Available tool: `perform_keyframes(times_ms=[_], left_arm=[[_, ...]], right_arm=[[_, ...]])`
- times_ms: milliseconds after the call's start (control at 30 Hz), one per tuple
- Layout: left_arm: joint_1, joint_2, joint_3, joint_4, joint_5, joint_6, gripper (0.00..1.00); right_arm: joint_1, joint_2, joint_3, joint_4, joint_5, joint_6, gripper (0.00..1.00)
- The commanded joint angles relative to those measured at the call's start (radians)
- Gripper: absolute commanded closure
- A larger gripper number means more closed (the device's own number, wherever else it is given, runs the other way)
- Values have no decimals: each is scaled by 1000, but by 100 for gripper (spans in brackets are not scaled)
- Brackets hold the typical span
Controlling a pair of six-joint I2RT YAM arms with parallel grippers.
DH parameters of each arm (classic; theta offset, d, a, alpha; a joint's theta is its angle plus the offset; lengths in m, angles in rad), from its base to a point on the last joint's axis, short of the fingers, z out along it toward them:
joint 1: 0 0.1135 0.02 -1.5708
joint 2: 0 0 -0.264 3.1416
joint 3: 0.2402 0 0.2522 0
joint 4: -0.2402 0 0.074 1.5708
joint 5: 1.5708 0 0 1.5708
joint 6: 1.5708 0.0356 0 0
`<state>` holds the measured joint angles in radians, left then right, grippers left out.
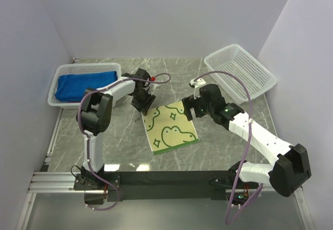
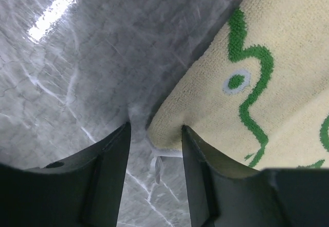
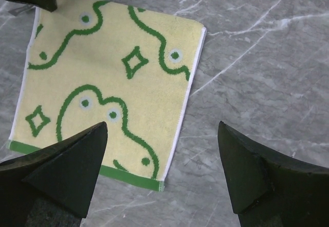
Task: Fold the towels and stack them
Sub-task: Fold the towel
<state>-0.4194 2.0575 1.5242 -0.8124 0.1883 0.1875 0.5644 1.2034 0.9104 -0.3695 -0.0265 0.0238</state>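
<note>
Left wrist view: left gripper (image 2: pixel 154 134) jaws half apart, astride far-left corner of pale yellow towel (image 2: pixel 267 83), not pinching yet. Towel flat mid-worktop (image 1: pixel 125 147). Right gripper (image 3: pixel 162 129) gaping near far-right corner. I judge left nearer.

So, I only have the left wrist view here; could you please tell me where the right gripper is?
Observer: The right gripper is open, hovering by the far right corner of the yellow towel.
Operator: Thanks. Is that towel lying flat?
Observer: Yes, spread flat on the table, patterned side up.
Operator: Any other towels around?
Observer: A blue towel lies in the white basket at the left.
</note>
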Motion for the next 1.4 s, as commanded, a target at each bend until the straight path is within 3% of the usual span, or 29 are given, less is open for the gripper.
perform_keyframes(times_ms=[0, 267, 500, 667, 967, 1167, 1367], left_arm=[[-2, -3, 37, -34, 34, 41, 51], [-2, 24, 31, -51, 59, 47, 56], [-2, 49, 13, -53, 66, 52, 61], [-2, 62, -13, -44, 82, 55, 68], [-2, 95, -7, -56, 123, 67, 84], [-2, 92, -19, -44, 126, 73, 89], [-2, 101, -22, -36, 128, 73, 93]], right_arm=[[12, -1, 1, 1, 46, -15, 7], [15, 18, 7, 1, 51, -15, 7], [15, 103, 57, 6, 56, -108, 7], [5, 235, 119, 6, 30, -289, 10], [-61, 496, 390, -143, -41, -513, 11], [-138, 629, 510, -201, -159, -585, 17], [-187, 766, 620, -247, -275, -619, 31]])
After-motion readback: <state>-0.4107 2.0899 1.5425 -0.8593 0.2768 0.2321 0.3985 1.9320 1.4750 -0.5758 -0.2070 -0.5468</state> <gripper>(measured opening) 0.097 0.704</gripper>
